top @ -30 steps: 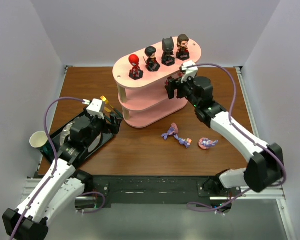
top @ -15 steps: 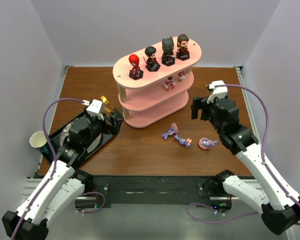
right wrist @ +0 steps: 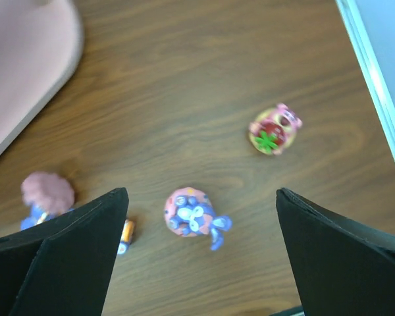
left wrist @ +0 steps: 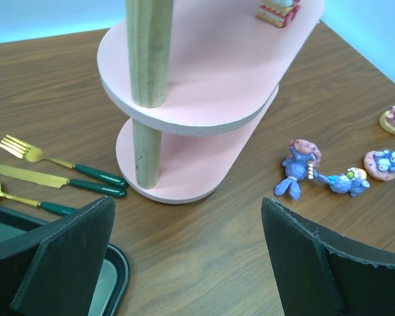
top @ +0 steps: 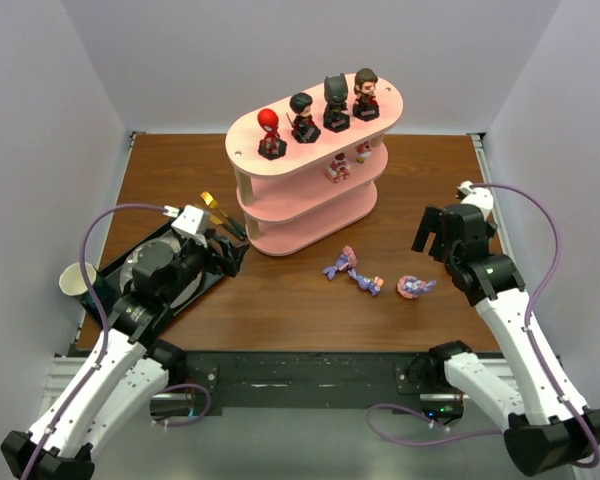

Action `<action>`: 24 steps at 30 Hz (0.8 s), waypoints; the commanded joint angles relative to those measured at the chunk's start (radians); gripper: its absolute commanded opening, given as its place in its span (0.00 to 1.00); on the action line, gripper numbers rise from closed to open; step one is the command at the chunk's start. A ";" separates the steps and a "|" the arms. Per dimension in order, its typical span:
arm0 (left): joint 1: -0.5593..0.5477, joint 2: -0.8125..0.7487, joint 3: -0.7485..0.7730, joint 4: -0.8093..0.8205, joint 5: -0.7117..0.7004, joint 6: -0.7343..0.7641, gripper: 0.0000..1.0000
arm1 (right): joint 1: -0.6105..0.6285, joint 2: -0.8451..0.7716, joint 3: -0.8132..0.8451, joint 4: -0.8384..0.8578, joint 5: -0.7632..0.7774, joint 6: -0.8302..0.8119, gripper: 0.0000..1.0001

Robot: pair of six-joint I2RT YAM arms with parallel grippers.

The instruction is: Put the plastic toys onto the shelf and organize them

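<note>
Right gripper (top: 425,238) withdrew, hovering over pink toy (right wrist: 187,212)

The pale pink oval-boarded plastic shelf (top: 300,235) stands on a brown wood-grain bench (top: 280,300). Its four big-headed plastic figurines (top: 302,115) show red, black and brown heads over black bases. The gold metal cutlery (left wrist: 95,174) has dark green handles. The round plastic toy (right wrist: 271,130) is yellow, red and green.
</note>
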State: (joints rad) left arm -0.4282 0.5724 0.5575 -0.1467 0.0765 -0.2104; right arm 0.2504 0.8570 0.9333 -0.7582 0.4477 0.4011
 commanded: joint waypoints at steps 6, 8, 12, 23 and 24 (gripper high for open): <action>-0.066 -0.058 -0.004 0.009 -0.003 0.042 0.98 | -0.385 0.034 -0.106 -0.034 -0.225 0.084 0.99; -0.081 -0.072 -0.007 0.004 -0.012 0.045 0.98 | -0.453 0.054 -0.131 -0.003 -0.257 0.078 0.97; -0.104 -0.088 -0.008 -0.007 -0.033 0.051 0.98 | -0.480 0.092 -0.183 0.066 -0.277 0.088 0.94; -0.133 -0.085 -0.004 -0.016 -0.043 0.057 0.98 | -0.490 0.232 -0.192 0.278 -0.282 0.070 0.77; -0.133 -0.083 -0.004 -0.016 -0.046 0.057 0.97 | -0.490 0.247 -0.191 0.287 -0.287 0.085 0.77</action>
State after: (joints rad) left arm -0.5571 0.4862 0.5575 -0.1654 0.0463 -0.1715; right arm -0.2363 1.0546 0.7414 -0.5880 0.1909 0.4732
